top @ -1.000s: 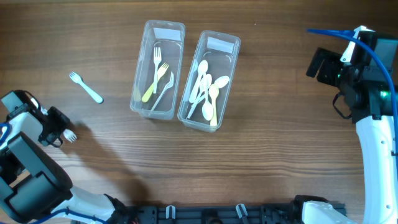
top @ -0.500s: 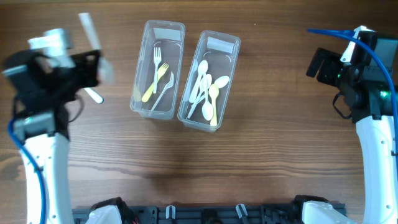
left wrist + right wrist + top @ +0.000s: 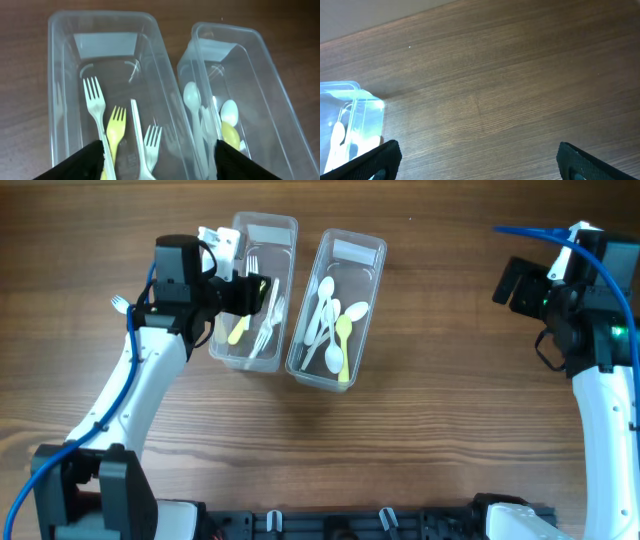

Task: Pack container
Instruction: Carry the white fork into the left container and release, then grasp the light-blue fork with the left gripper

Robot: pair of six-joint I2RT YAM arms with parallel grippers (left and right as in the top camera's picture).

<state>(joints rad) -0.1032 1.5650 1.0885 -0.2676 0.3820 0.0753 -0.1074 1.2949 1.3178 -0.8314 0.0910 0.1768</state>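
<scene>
Two clear containers stand side by side. The left container [image 3: 283, 240] [image 3: 60, 60] holds white forks [image 3: 93, 102] and a yellow fork [image 3: 116, 126]. The right container [image 3: 373, 262] [image 3: 260, 80] holds white and yellow spoons [image 3: 330, 315]. My left gripper [image 3: 258, 293] [image 3: 159, 149] hovers open over the left container, with a white fork [image 3: 151, 144] lying loose below, between its fingers. Another white fork [image 3: 118, 303] lies on the table, mostly hidden by the left arm. Far to the right, my right gripper [image 3: 520, 285] [image 3: 480, 157] stands open over bare wood.
The wooden table [image 3: 430, 430] carries nothing else besides the two containers and the loose fork. A corner of the spoon container [image 3: 350, 117] shows at the left of the right wrist view.
My left arm swung from the table's near left edge up over the fork container. Its jaws opened and let go a white fork, which now lies inside. The right arm has not moved.
</scene>
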